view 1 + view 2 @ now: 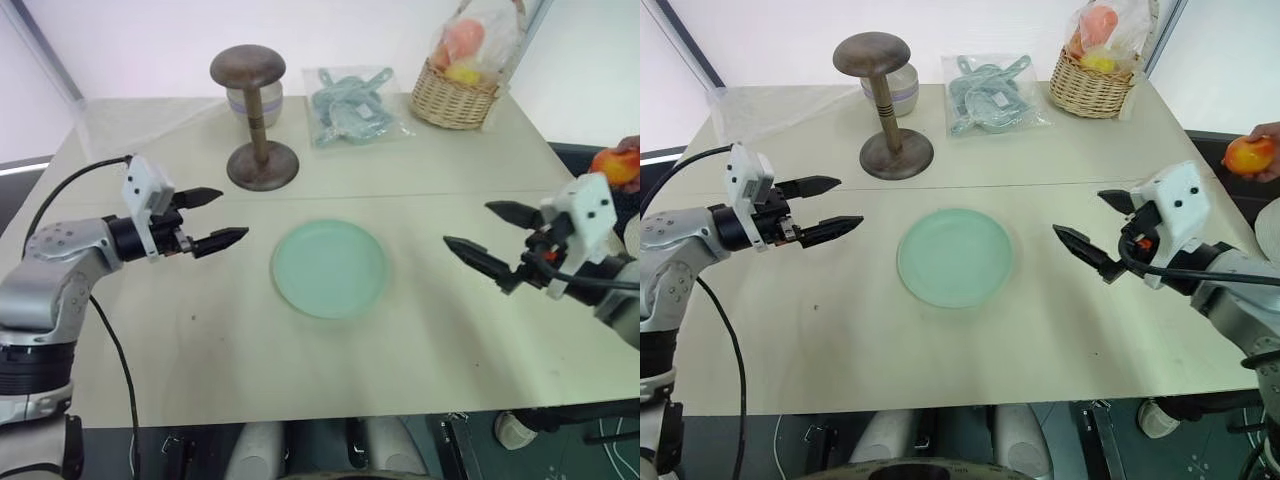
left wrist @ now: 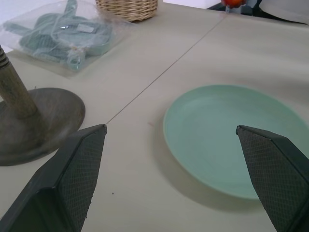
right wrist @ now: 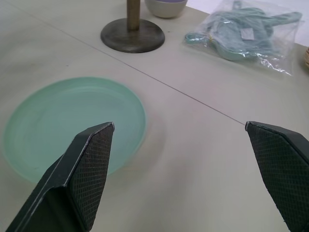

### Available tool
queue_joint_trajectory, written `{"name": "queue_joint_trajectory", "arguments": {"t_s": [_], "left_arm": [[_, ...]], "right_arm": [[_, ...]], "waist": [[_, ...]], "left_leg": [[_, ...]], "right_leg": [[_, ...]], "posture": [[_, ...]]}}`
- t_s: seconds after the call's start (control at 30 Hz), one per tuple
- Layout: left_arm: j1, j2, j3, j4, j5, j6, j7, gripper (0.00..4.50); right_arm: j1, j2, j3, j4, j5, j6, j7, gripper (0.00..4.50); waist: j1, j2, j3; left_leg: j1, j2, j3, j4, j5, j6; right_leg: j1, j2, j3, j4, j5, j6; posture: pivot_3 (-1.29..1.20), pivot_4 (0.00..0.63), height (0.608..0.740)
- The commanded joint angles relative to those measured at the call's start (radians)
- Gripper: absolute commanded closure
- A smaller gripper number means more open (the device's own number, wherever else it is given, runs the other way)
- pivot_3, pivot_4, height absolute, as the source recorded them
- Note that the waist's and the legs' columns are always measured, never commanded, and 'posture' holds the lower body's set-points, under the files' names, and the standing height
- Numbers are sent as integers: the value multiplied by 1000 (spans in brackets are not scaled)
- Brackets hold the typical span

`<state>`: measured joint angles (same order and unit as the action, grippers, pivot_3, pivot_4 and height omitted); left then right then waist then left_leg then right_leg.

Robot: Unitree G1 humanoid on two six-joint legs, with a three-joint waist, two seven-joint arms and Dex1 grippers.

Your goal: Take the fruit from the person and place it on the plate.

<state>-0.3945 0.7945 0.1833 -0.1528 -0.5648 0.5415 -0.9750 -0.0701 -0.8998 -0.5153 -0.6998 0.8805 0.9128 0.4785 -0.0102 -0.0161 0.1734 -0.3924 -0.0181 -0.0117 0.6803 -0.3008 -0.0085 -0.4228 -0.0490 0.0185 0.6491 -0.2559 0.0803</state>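
The pale mint-green plate [image 1: 329, 268] lies empty in the middle of the table. At the far right edge a person's hand [image 1: 1267, 132] holds the red-orange fruit [image 1: 1249, 155] above and beyond my right arm. My right gripper [image 1: 1090, 226] hovers open to the right of the plate, pointing toward it, with nothing between its fingers. On the other side my left gripper [image 1: 217, 217] is open too, aimed at the plate from the left. The fruit [image 2: 233, 2] also peeks in at the far edge of the left wrist view.
A brown wooden stand [image 1: 258, 115] rises behind the plate to the left. A plastic bag of teal items [image 1: 352, 102] lies at the back centre. A wicker basket [image 1: 458, 95] with wrapped fruits sits at the back right.
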Motion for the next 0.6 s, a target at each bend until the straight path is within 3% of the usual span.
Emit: {"name": "queue_joint_trajectory", "arguments": {"t_s": [0.03, 0.6], "left_arm": [[2, 14, 38, -43, -24, 2, 0, 0], [-10, 8, 26, -34, -22, -4, 35, 0]], "right_arm": [[3, -17, -38, -20, 22, 0, 7, 53], [22, -9, -41, -37, 34, -4, -21, 53]], "waist": [[0, 0, 0], [0, 0, 0]], "left_leg": [[0, 0, 0, 0, 0, 0], [0, 0, 0, 0, 0, 0]], "right_leg": [[0, 0, 0, 0, 0, 0], [0, 0, 0, 0, 0, 0]], "posture": [[0, 150, 740], [0, 150, 740]]}}
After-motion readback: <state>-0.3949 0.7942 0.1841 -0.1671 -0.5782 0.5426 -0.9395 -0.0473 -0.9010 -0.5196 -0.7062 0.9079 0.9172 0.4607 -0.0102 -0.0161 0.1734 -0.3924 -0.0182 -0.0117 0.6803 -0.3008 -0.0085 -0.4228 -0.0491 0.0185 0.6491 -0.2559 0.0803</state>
